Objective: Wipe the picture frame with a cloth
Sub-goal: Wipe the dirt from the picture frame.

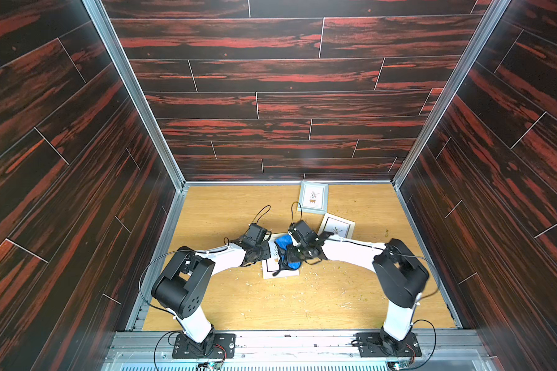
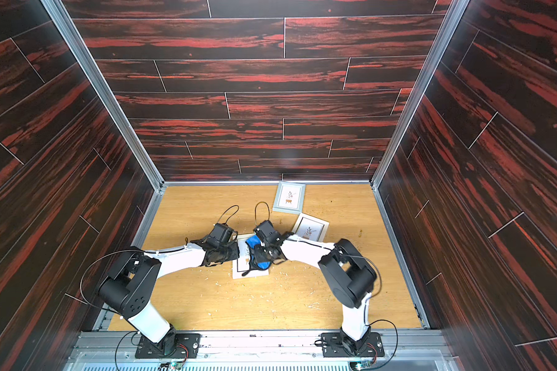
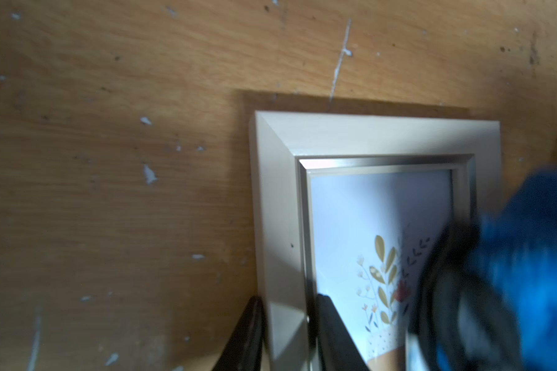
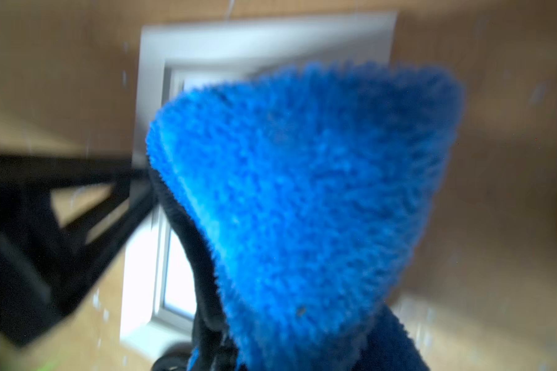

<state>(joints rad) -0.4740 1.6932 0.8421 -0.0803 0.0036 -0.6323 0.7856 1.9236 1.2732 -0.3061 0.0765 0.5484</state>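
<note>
Nearest to the arm bases, the wooden table (image 1: pixel 270 310) is sprinkled with small pale chips (image 1: pixel 346 305). A little further, at the middle of the table, the white picture frame (image 1: pixel 278 273) lies flat with its glass up, and both arms bend inward and meet over it.

The left gripper (image 1: pixel 267 253) reaches this frame from its left side. In the left wrist view its two black fingers (image 3: pixel 333 334) stand on both sides of one side rail, one on the outside and one over the glass, so it pinches that rail.

The right gripper (image 1: pixel 289 255) is pressed together on the cloth (image 1: pixel 283 241), which is bright blue and fluffy with a black edge. The cloth hangs bunched from the jaws, over the right part of the frame. Whether it really touches the glass I cannot tell, because the right wrist view is blurred.

Beyond the right gripper a beige frame (image 1: pixel 338 226) lies flat and turned at an angle. Furthest, just before the back wall, a grey-blue frame (image 1: pixel 313 196) lies flat. Its corner is just beside the beige frame.
</note>
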